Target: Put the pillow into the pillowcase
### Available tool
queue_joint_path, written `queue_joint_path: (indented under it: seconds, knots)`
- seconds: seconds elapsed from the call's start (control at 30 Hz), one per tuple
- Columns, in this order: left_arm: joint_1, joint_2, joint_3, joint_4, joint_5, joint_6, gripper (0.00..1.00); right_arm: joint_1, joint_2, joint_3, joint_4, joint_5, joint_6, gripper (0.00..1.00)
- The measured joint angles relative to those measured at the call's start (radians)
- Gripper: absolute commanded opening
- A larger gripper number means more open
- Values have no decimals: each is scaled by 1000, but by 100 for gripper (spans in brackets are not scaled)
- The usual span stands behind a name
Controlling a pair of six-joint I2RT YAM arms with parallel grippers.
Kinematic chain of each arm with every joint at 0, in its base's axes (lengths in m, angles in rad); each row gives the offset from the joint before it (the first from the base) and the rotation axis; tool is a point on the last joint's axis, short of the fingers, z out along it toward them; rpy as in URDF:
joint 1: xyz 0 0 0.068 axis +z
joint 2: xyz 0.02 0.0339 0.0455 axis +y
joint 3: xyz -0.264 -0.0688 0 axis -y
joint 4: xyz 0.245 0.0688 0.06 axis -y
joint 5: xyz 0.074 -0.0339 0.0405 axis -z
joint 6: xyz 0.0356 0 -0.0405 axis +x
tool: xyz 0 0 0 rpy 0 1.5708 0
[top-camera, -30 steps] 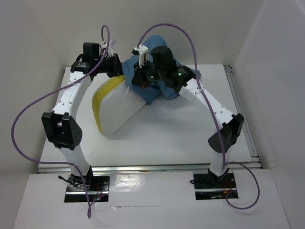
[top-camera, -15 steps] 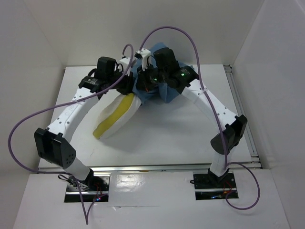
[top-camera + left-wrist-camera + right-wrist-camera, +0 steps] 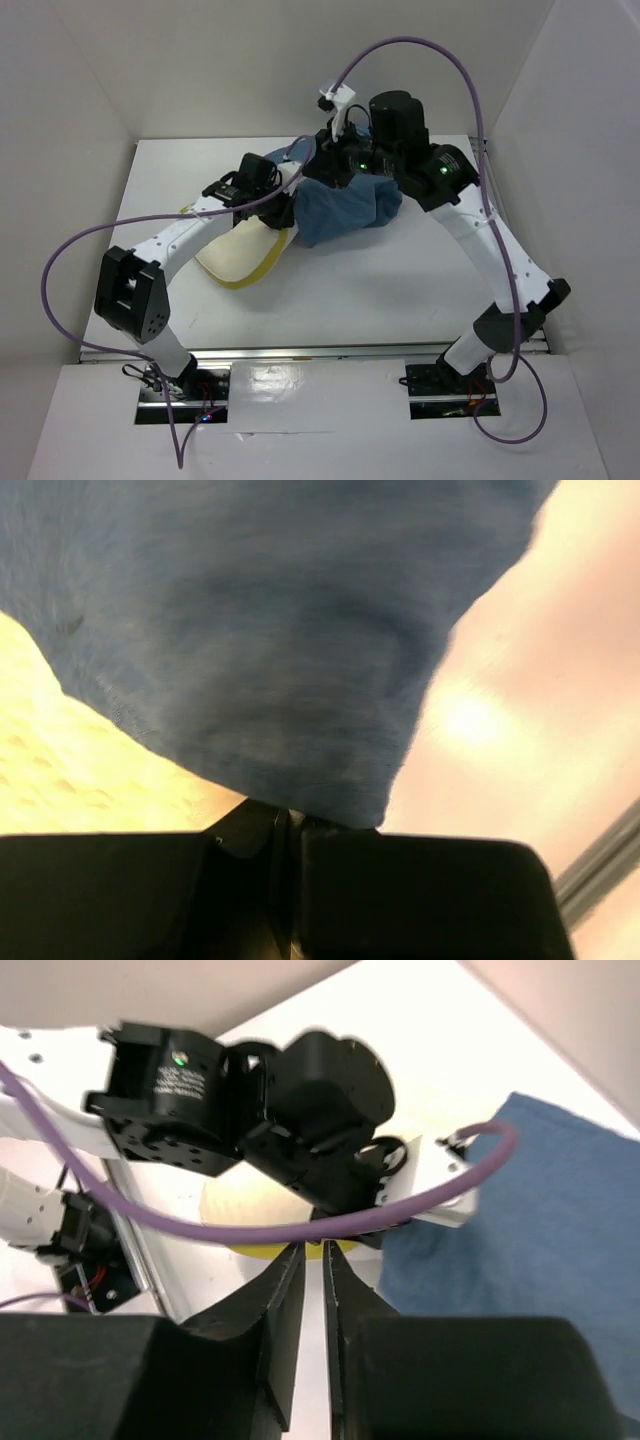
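Camera above shows me the soft cream-white pillow [image 3: 240, 258] with its yellow edge band lying on the white counter [image 3: 380, 285], left of centre and partly under my left arm. The wrinkled dusty-blue cloth pillowcase [image 3: 345, 210] is bunched against its right end. On the left wrist view, the left fingers [image 3: 400, 900] are pressed together, pinching the pillowcase's lower fold, with the pillow just behind. On the right wrist view, the right fingers [image 3: 265, 1335] stand slightly parted with nothing between them.

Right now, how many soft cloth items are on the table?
2. The pillow lies left of centre, partly under the left arm; the pillowcase sits bunched right of it. The arms could hide more.
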Motion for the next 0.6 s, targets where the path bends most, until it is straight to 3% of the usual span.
queue_joint_path:
  seconds: [0.13, 0.17, 0.2, 0.23, 0.3, 0.33, 0.47, 0.57, 0.6]
  knots:
    - [-3, 34, -37, 4, -18, 21, 0, 0, -92, -54, 22, 93, -2, 21]
    - [-5, 41, -42, 3, -15, 26, 5, 0, -105, -68, 31, 121, -2, 22]
    - [-8, 45, -43, 0, -11, 35, 14, 0, -113, -77, 38, 151, -3, 23]
    - [-13, 49, -42, -4, -3, 48, 35, 0, -117, -84, 46, 177, -4, 23]
    - [-23, 56, -43, -17, 21, 77, 52, 0, -118, -95, 60, 227, -5, 26]
    - [-31, 56, -44, -26, 36, 80, 71, 0, -116, -101, 64, 251, -8, 28]
    - [-84, 51, -56, -55, 49, 104, 82, 0, -110, -123, 85, 316, -18, 30]
    - [-127, 19, -63, -89, -5, 124, 99, 0, -109, -161, 122, 369, -27, 32]
    - [-137, 1, -63, -94, -33, 126, 100, 0, -109, -177, 137, 388, -31, 32]
